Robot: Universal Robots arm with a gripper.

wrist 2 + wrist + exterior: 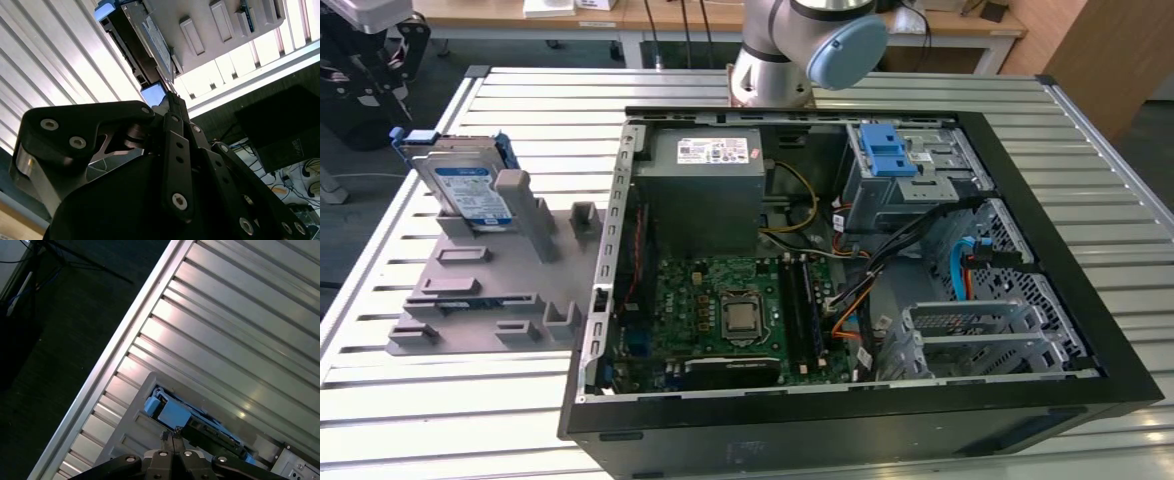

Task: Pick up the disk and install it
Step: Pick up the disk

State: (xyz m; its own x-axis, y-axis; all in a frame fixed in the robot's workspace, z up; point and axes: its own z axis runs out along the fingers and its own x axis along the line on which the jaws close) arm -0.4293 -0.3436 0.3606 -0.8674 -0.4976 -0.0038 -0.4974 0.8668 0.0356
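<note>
1. The disk (464, 190) stands on edge in a grey holder (480, 290) at the exterior view's left. Its labelled face is towards the camera and its blue rails run along the sides.
2. The holder lies flat on the slatted metal table (987, 90), just beside the open computer case (1110, 330) and outside it.
3. Inside the case are a grey power supply (700, 190), a green circuit board (720, 310) and a metal drive cage (907, 175) with two blue tabs at the far corner.
4. The arm (801, 50) rises behind the case, at the far edge of the table.
5. In the second wrist view the claw (172, 100) has its fingertips pressed together with nothing between them. The first wrist view shows the claw (171, 434) the same way.
6. In both wrist views the tips line up with a blue end tab (169, 413) of the disk (142, 47). I see no contact between the claw and the disk.
7. The disk sits in its holder slot, not in the case.
</note>
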